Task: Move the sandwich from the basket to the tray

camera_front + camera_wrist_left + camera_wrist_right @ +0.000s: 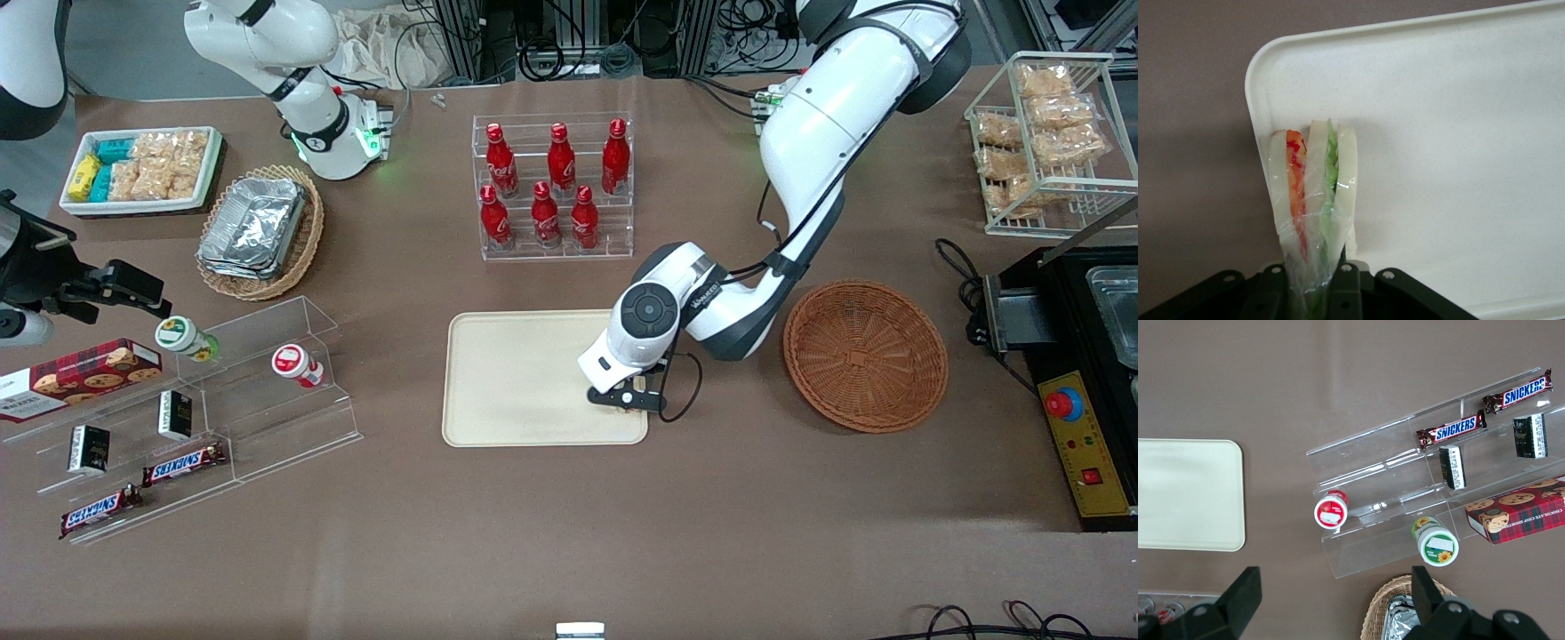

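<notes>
The left arm's hand (628,397) is clamped on the clear-wrapped triangular white-bread sandwich (1313,193) with orange and green filling, low over the flat cream-beige rectangular tray (516,378), near its corner at about four o'clock from the tray's middle. The round reddish-brown wicker basket (865,356) sits on the brown tabletop (711,524) at three o'clock from the tray.

Place: a robot lab laid out like a small snack shop.
Lab signs: cables (569,44) and metal frames at the table's edge, a control box with a red stop button (1064,404).
Working arm: its gripper (628,397) hangs over the tray (516,382).
Shop signs: cola bottles (551,182) in a clear rack, chocolate bars (182,462) on clear shelves.
</notes>
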